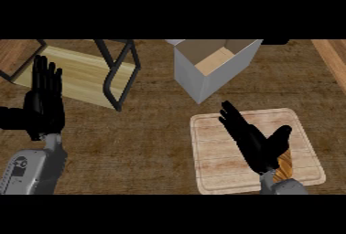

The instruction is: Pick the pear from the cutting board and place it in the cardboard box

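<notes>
A light wooden cutting board (209, 176) lies at the lower right of the counter. My right hand (253, 139) hovers over its middle, open, fingers straight and pointing up-left, thumb spread to the right. Just below the palm a brownish-orange object (286, 165), probably the pear, shows partly on the board, mostly hidden by the hand and wrist. The cardboard box (202, 77) stands open behind the board, grey outside with a tan inside. My left hand (43, 103) rests open at the left edge, fingers up.
A black metal-framed stand with a pale wooden shelf (81, 75) sits at the back left. A strip of lighter wood (334, 55) runs along the right edge. Dark brown counter (135, 146) spreads between my two hands.
</notes>
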Robot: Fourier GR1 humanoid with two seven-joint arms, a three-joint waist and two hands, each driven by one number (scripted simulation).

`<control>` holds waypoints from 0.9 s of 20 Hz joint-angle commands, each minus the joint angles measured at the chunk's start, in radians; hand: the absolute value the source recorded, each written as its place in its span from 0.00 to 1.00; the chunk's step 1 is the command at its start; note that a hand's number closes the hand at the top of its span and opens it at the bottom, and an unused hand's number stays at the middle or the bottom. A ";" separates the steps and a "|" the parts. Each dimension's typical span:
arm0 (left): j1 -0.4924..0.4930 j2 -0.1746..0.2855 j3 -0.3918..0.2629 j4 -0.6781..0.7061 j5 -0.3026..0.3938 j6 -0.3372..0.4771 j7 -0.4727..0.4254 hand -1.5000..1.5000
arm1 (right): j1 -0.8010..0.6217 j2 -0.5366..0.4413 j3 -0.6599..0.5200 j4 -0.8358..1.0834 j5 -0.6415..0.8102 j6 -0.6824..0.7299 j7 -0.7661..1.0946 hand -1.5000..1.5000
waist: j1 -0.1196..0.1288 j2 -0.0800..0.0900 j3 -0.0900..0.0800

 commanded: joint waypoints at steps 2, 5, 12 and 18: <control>0.027 0.121 -0.016 0.029 -0.074 -0.035 0.073 0.50 | -0.104 -0.117 -0.031 0.032 -0.083 0.181 0.125 0.00 | 0.027 0.027 0.015; 0.103 0.222 -0.086 0.117 -0.198 -0.079 0.064 0.50 | -0.202 -0.185 0.006 0.087 -0.119 0.326 0.215 0.00 | 0.079 0.052 0.018; 0.117 0.279 -0.117 0.180 -0.226 -0.143 0.118 0.50 | -0.256 -0.435 0.085 0.210 0.026 0.745 -0.087 0.00 | 0.054 0.050 0.019; 0.095 0.285 -0.123 0.172 -0.242 -0.155 0.131 0.50 | -0.413 -0.421 0.012 0.517 0.069 0.993 -0.337 0.00 | 0.077 0.047 0.020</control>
